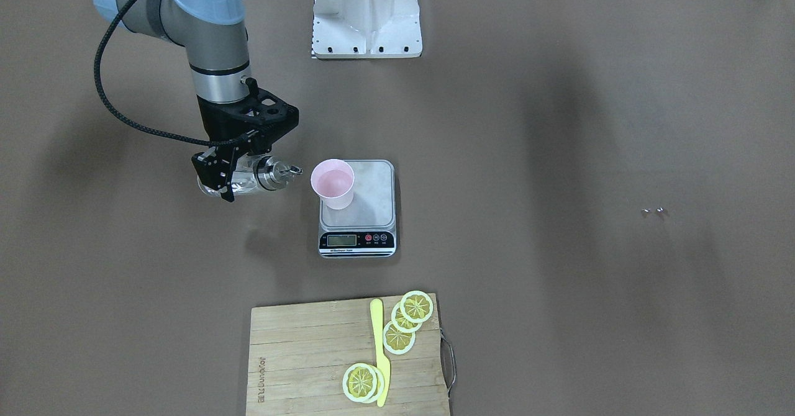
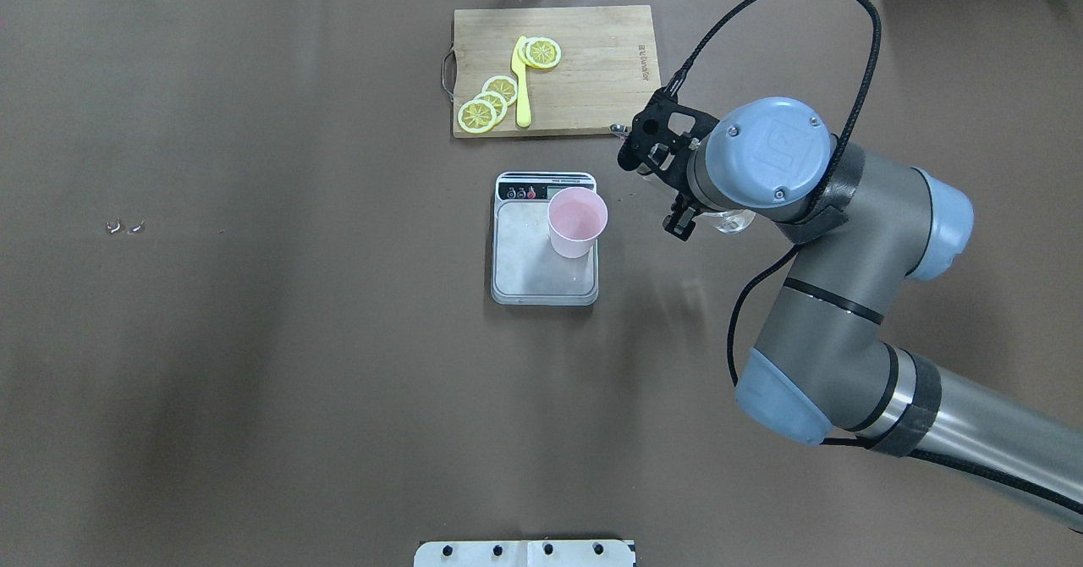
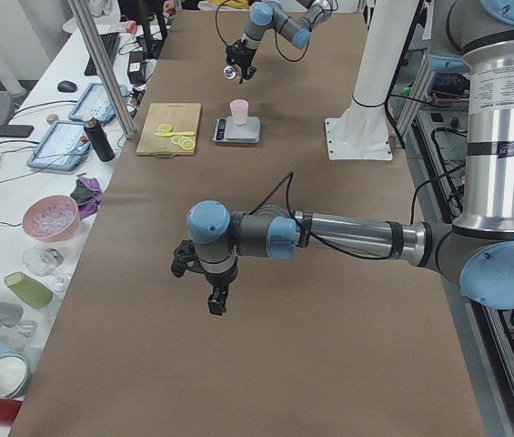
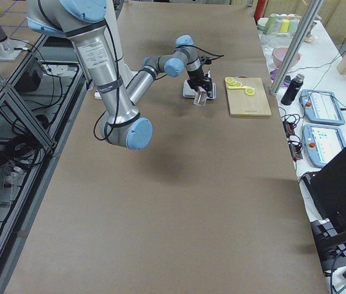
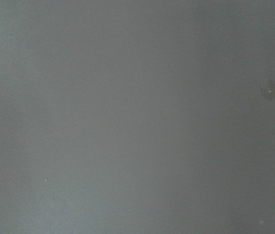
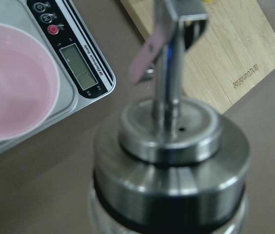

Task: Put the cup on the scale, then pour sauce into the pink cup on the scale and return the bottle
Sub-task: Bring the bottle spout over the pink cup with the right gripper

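Note:
The pale pink cup [image 1: 332,183] stands upright on the silver scale [image 1: 372,208], at the platform's edge nearest the bottle. My right gripper [image 1: 227,183] is shut on the clear glass bottle [image 1: 264,175]. It holds the bottle above the table beside the scale, tipped nearly level, with the metal spout aimed at the cup. The right wrist view looks along the bottle's metal cap [image 6: 171,161], with the cup [image 6: 15,83] and the scale's display [image 6: 83,66] beyond. My left gripper [image 3: 213,300] hangs over bare table far from the scale; I cannot tell if it is open or shut.
A wooden cutting board [image 1: 298,354] carrying lemon slices [image 1: 407,323] and a yellow knife [image 1: 380,354] lies beyond the scale. The white robot base plate [image 1: 366,25] sits at the near edge. Two small metal bits [image 1: 652,212] lie on the brown mat.

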### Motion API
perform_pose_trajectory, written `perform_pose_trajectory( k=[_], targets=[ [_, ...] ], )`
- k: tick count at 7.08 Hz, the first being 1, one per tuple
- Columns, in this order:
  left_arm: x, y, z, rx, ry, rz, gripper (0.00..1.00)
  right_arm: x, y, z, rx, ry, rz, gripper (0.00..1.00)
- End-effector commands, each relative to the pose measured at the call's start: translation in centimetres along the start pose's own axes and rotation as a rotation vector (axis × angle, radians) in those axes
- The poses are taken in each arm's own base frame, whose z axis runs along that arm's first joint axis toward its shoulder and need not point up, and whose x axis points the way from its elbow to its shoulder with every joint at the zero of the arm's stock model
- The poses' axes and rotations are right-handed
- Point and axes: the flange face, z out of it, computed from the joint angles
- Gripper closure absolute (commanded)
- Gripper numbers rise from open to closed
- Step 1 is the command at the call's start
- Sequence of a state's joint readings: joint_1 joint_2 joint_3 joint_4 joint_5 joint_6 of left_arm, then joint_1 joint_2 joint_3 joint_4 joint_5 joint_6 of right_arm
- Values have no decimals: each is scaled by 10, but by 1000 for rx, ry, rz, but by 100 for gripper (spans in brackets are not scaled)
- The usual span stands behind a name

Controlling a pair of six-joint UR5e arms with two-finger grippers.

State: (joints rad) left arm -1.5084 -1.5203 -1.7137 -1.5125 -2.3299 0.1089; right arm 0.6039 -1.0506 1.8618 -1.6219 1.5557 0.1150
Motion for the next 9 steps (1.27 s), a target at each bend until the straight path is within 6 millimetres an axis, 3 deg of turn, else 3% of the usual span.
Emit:
perform_pose_trajectory(
  k=[1, 3, 9],
  targets=[
    [0, 1, -1, 2, 0, 0, 1, -20, -4, 7, -46, 43, -30, 65],
    [1, 0, -1, 3, 0, 1, 1, -30, -3, 9, -99, 75, -50, 66],
    [-1, 0, 0, -1, 0, -2, 1, -29, -9, 2, -268, 128, -65, 65]
  ],
)
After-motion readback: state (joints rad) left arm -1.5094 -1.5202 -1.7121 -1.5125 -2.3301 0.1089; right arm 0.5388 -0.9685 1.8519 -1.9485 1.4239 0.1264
